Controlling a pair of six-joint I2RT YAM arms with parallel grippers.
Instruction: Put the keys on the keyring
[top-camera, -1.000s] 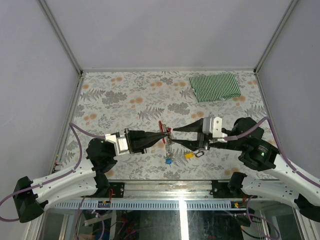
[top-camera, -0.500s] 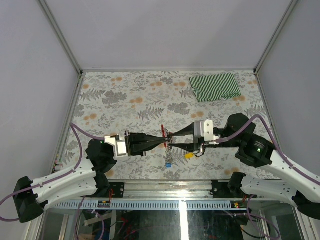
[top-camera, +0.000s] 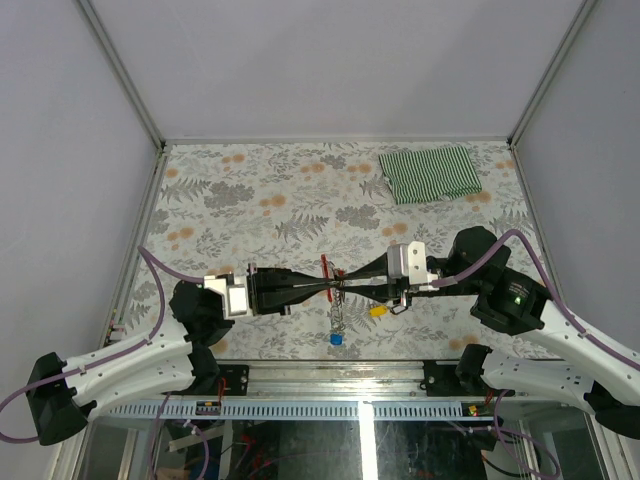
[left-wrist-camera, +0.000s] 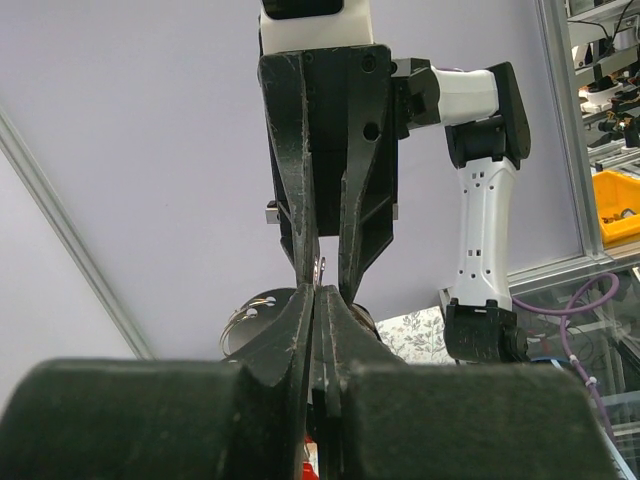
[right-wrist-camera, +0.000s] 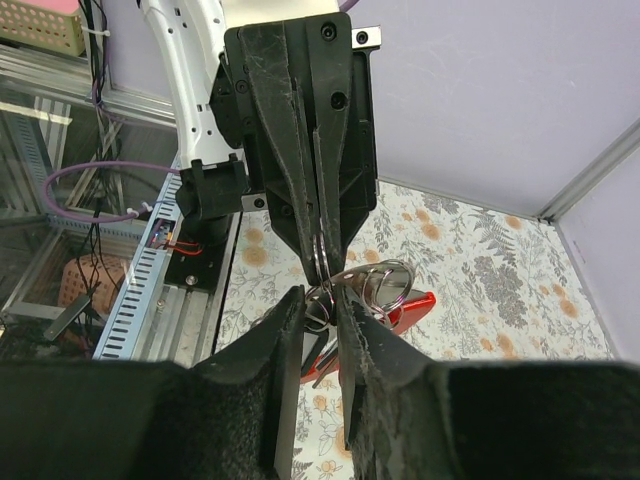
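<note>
Keyring work looks only partly done. From above, the keyring is held up off the table, between the two arms near the table's front edge. Its chain hangs toward the near side. The blue key sits at the chain's lower end and seems already attached. The yellow key is not on it yet. It lies loose on the table, just right of and nearer than the meeting fingertips. No green key can be made out. The left gripper and right gripper meet tip to tip at the keyring, just near of its red clip.

In the left wrist view, the left gripper's fingers are pressed tight together, clamped on the keyring's metal. A sliver of ring pokes out just beyond the tips. The right gripper's fingers come down from the far side with a narrow gap.

In the right wrist view, the split rings and the red clip sit just right of the right fingertips. One loop passes between them. The gap is slim, and I cannot tell whether they are actually pinching the loop.
</note>
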